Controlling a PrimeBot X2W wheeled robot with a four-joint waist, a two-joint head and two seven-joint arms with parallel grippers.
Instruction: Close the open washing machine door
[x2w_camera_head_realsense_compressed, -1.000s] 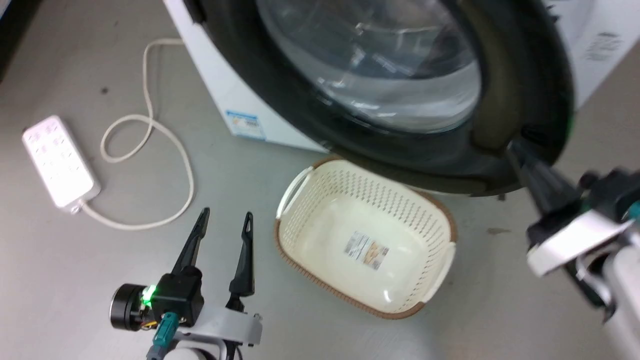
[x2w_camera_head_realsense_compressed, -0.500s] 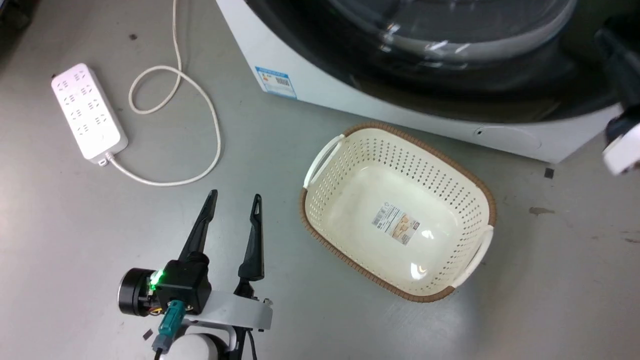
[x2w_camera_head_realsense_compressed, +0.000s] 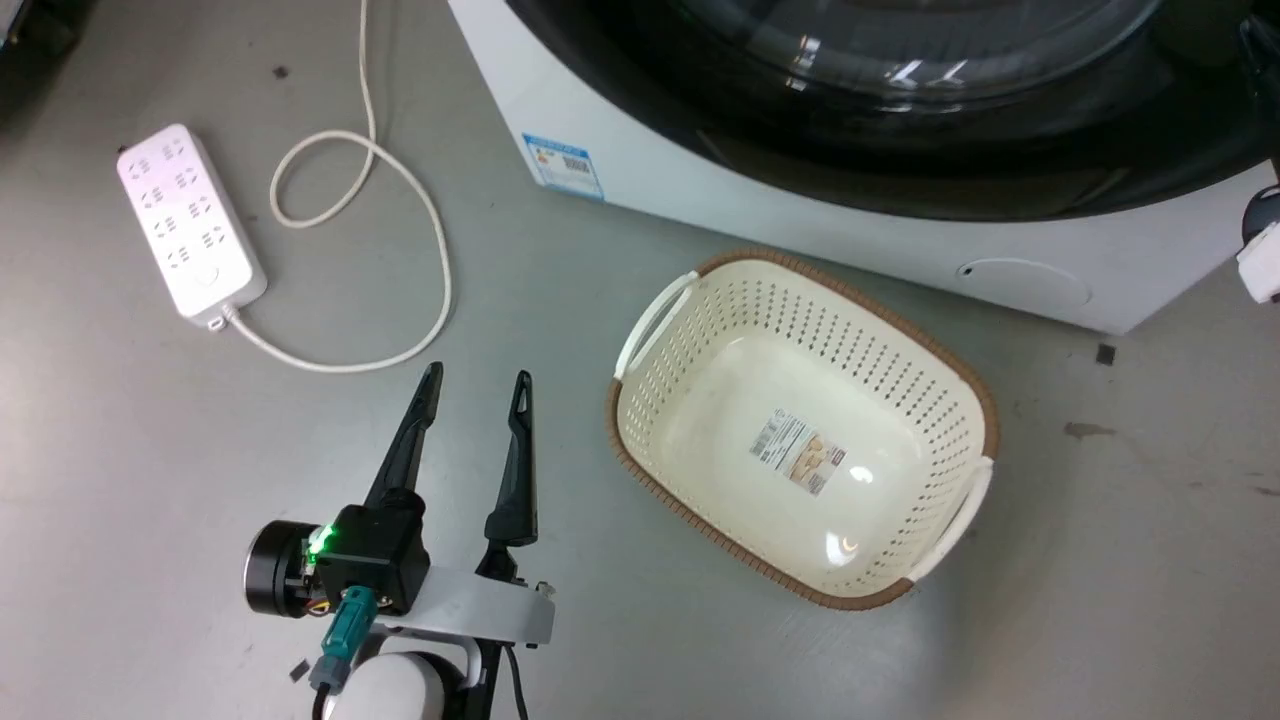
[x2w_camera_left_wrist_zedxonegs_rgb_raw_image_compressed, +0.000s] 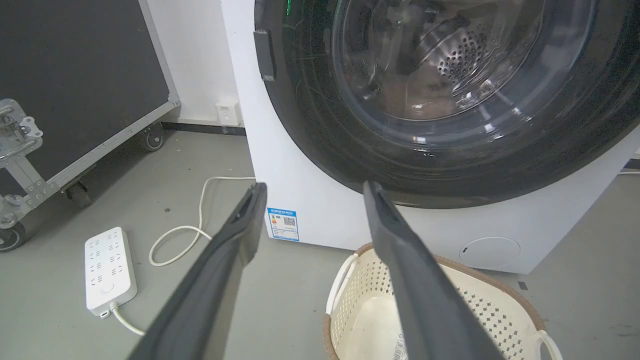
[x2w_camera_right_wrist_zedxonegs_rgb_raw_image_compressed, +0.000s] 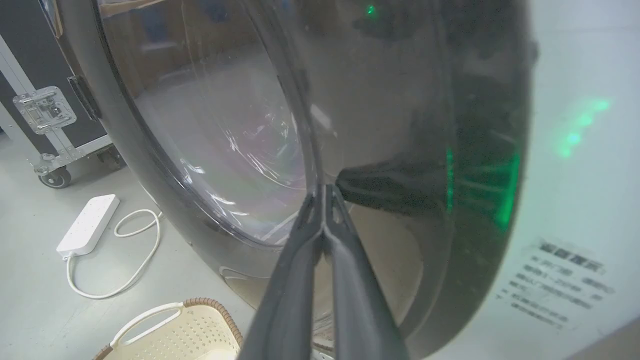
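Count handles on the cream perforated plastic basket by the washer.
2. One white loop handle on the basket end facing the white power strip; the other white handle on the opposite end. None appear hidden.

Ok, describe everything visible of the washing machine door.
The washing machine door is a round glossy black ring around a bulging clear glass window, the perforated steel drum showing through. A small dark tab sits on its rim. It looks flush against the white washing machine. The shut right pincer appears to touch it.
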